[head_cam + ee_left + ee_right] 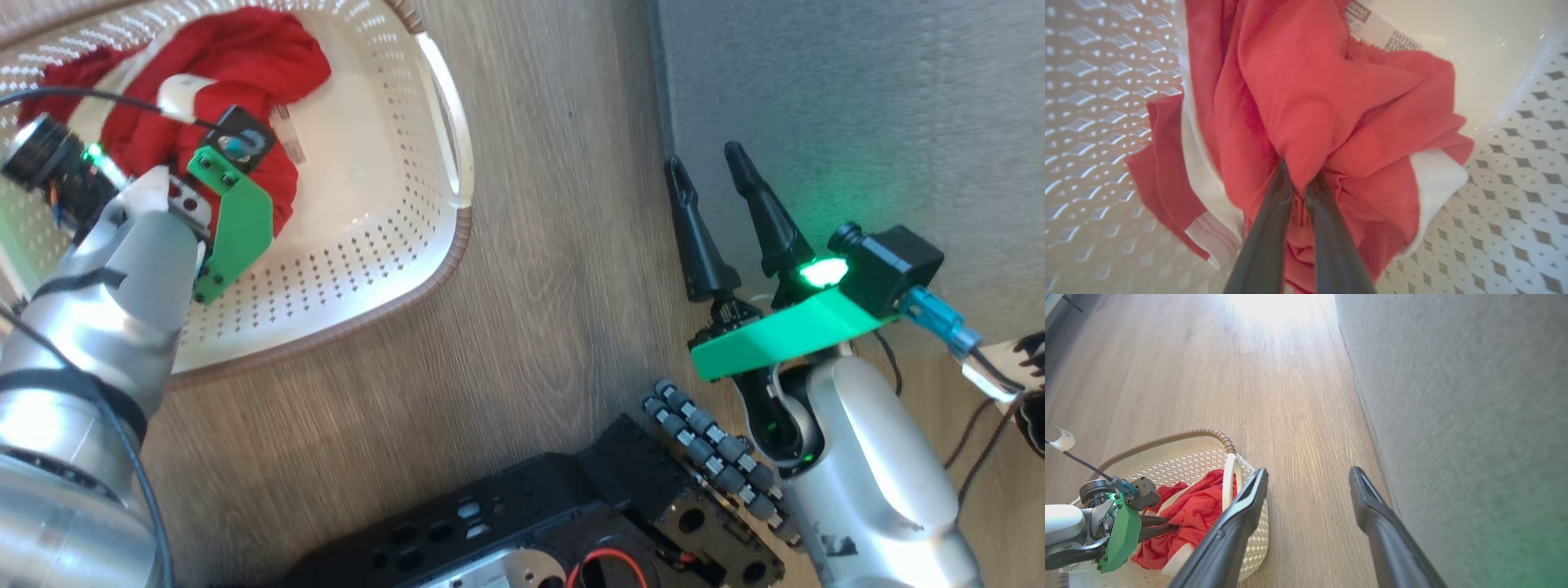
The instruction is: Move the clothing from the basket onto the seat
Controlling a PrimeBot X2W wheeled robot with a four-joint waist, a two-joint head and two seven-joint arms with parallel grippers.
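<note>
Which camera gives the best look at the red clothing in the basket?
The left wrist view: the red clothing spreads across it, with a fold pinched in the left claw. The head view shows it bunched in the basket, partly behind the left arm. The right wrist view shows it small, at lower left.

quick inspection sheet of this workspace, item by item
surface: wood-grain floor
job's things: clothing bunched in the basket; seat at right, no clothing seen on it
clutter: nothing seen
grippers: left gripper shut on a clothing fold; right gripper open, empty, by the seat's edge
cables: black cable over the basket; dark cables near the right wrist
surroundings: robot's black base at bottom
</note>
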